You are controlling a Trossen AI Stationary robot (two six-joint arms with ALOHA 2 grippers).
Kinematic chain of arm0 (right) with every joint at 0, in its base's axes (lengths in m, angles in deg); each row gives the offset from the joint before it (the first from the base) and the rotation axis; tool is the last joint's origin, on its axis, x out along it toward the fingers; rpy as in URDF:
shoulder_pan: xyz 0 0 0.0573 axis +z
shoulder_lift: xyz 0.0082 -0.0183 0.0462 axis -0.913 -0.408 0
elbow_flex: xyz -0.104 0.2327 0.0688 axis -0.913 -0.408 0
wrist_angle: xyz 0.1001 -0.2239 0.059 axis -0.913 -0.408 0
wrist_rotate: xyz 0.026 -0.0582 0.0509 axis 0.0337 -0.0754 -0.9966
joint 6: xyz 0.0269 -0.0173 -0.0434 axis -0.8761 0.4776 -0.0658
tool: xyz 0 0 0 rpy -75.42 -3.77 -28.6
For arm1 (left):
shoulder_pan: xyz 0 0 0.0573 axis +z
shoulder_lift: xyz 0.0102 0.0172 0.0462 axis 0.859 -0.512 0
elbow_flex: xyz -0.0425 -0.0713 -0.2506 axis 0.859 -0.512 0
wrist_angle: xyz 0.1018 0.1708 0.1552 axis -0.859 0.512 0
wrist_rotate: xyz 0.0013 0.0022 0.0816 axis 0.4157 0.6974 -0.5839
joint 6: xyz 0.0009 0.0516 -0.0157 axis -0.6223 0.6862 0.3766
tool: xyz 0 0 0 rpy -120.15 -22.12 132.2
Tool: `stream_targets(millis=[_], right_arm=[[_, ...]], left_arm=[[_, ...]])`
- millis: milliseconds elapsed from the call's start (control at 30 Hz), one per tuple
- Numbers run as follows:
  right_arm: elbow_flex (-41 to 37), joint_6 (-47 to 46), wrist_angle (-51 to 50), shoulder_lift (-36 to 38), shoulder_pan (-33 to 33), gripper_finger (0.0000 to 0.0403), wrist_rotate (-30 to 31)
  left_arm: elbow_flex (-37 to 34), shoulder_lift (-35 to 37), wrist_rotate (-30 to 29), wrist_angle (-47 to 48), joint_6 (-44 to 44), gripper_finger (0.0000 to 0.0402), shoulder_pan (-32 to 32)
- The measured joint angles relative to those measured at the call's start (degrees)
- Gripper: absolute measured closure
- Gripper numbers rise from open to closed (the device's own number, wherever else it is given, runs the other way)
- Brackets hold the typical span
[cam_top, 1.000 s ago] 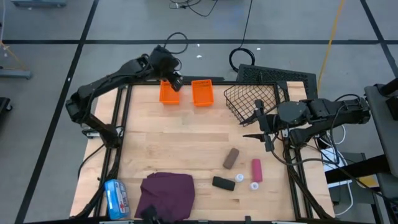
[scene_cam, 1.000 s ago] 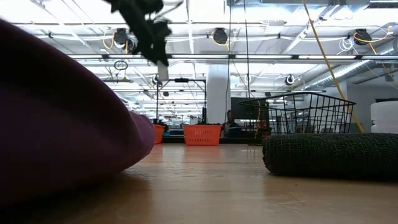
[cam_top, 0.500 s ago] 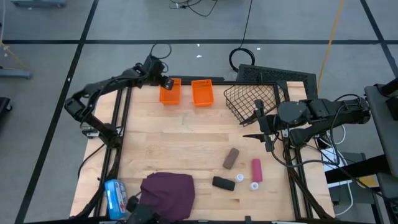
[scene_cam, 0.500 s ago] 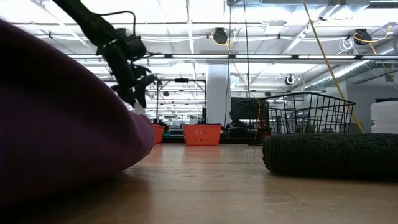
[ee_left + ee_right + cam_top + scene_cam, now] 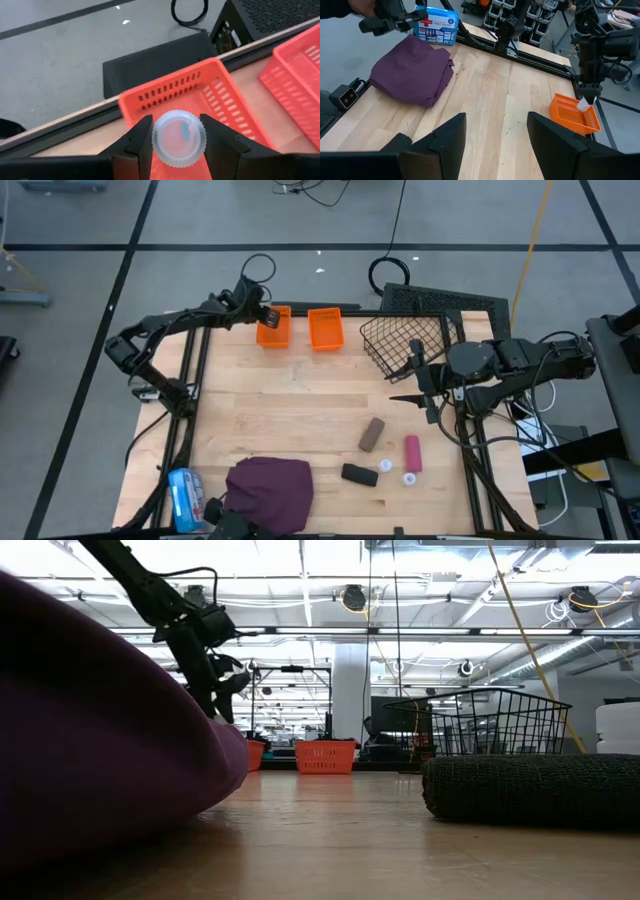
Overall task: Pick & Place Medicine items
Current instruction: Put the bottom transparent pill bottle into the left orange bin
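Observation:
My left gripper (image 5: 262, 312) hovers over the far left corner of the left orange basket (image 5: 272, 330) and is shut on a tiny white round bottle (image 5: 178, 138). My right gripper (image 5: 415, 385) waits open at the table's right side, beside the wire basket (image 5: 405, 345). The other medicine items lie on the wood near the right near corner: a grey-brown oblong (image 5: 372, 434), a pink tube (image 5: 411, 453), a black oblong (image 5: 358, 474) and two white bottles (image 5: 385, 465) (image 5: 409, 478). My left gripper pinches the white bottle by its round ribbed side (image 5: 159, 150), one finger (image 5: 142, 142) on each flank. The fingers point down, slanting in from the table's far left. The bottle is lifted clear above the left orange basket (image 5: 200, 95), its round end toward the wrist camera.
A second orange basket (image 5: 325, 328) stands right of the first at the far edge. The purple cloth (image 5: 268, 490) and the blue-and-white packet (image 5: 185, 495) lie at the near left. A dark netted mat (image 5: 445, 300) lies behind the wire basket. Bare wood fills the table's middle.
My left gripper, still shut on the bottle, has come down and shifted toward the table's left, from over the left orange basket's far rim to its far left corner, and has turned as the arm swung out. Most of this came in the first half second.

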Motion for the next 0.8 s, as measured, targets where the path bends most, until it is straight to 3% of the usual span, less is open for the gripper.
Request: stream_targets(millis=[267, 700, 800], right_arm=[[0.0, -0.32, 0.06, 0.0, -0.01, 0.0204, 0.0], [0.0, -0.71, -0.01, 0.0, 0.02, 0.0204, 0.0], [0.0, -0.62, -0.01, 0.0, -0.01, 0.0204, 0.0]], left_arm=[[-0.04, -5.57, -2.87, -1.98, -0.83, 0.0263, -1.18], [-0.02, -8.13, -4.59, -3.19, -1.6, 0.0262, -0.76], [-0.03, -8.13, -4.61, -3.21, -1.68, 0.0236, -0.76]])
